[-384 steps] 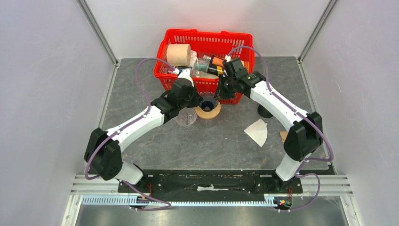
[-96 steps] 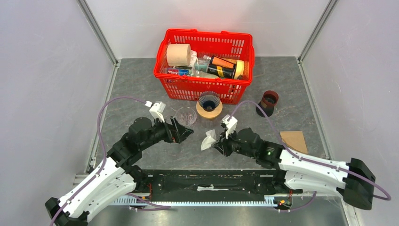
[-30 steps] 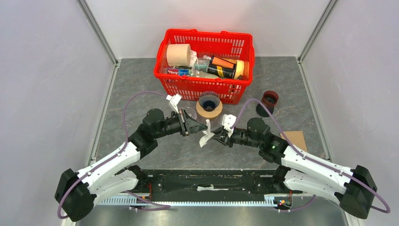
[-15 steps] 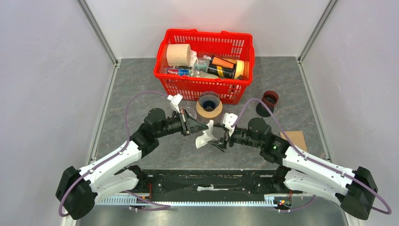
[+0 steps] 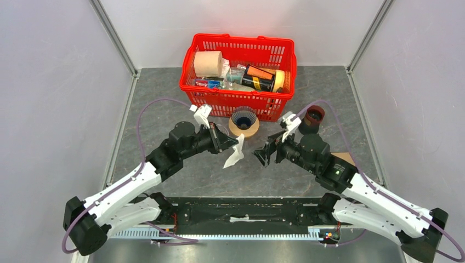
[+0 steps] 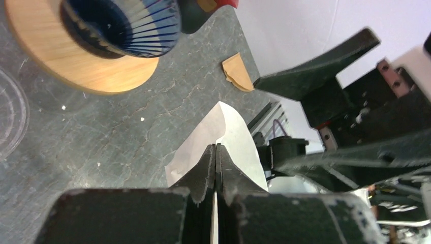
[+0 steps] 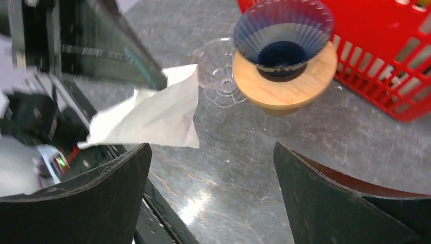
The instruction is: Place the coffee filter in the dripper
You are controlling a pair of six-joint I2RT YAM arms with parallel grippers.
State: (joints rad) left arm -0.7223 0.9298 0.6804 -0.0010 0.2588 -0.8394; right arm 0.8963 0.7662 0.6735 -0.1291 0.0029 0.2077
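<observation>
The white paper coffee filter (image 5: pixel 234 155) is pinched by its upper corner in the left tool (image 5: pixel 231 147), whose jaws are clenched flat on the sheet. The rest of the filter hangs down and forward from the fingertips, above the grey stone-patterned desk (image 5: pixel 164 98). The left wrist view shows the left tool (image 6: pixel 215 152) with no gap between its jaws and the filter (image 6: pixel 228 137) fanning out past them.

The right tool (image 5: pixel 265 153) is just beside the filter on its far side from the left tool, not touching it. Its jaws are spread wide and grasp nothing. From the right wrist, the filter (image 7: pixel 152 114) floats to the left beyond that tool (image 7: pixel 212 147), clear of both fingers.

The blue ribbed cone dripper on its round wooden base (image 5: pixel 244 121) stands near the filter, towards the red plastic basket (image 5: pixel 241 37). The filter is outside it, and the cone (image 7: pixel 283 35) is seen bare inside.

No brand, label or writing can be read. The print on a black and orange can (image 5: pixel 259 78) in the basket is too small to tell.

By count there is one white filter, one dripper, one clear glass vessel (image 7: pixel 218 76) beside the dripper, one basket, one beige paper roll (image 5: pixel 208 63), one dark brown cup (image 5: pixel 312 118), one tan paper piece (image 5: pixel 342 159) and two tools.
</observation>
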